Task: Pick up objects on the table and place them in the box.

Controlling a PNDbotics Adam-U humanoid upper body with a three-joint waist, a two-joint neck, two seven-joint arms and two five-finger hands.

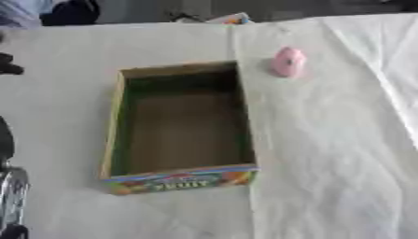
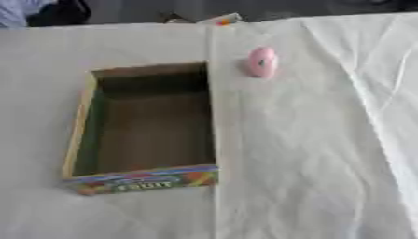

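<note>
**Empty box, one pink thing still out: risks from here**

Table (image 1: 326, 177): covered in a white cloth that lies creased, with a long fold running from the far middle down toward the near edge, just right of the box. Risk: a hand sliding across could drag the cloth and shift whatever sits on it.

Box (image 1: 114, 135): open cardboard tray, left of centre, bright printed front wall facing near. Inside appears bare. It rests unheld on the cloth. Risk: a knock on the right or far wall could skate or turn it, so a drop aimed at the opening lands on the rim or outside.

Arm (image 1: 10, 196): only dark and silver parts show at the near-left edge of the left eye view; probably the left arm. Of the hand, only dark fingertips show at the far-left edge of that view, so I cannot tell how the fingers stand or whether they hold anything.

Pink object (image 2: 262, 61): small, rounded, egg-like, with a dark spot on top. It sits on the cloth just beyond the box's far-right corner, close but apart from the wall. Judgement: its curved shape may roll or squirt away if fingers close off-centre, and toward the far edge it would be harder to reach. Nearness to the box leaves little room on the left side of it.
</note>
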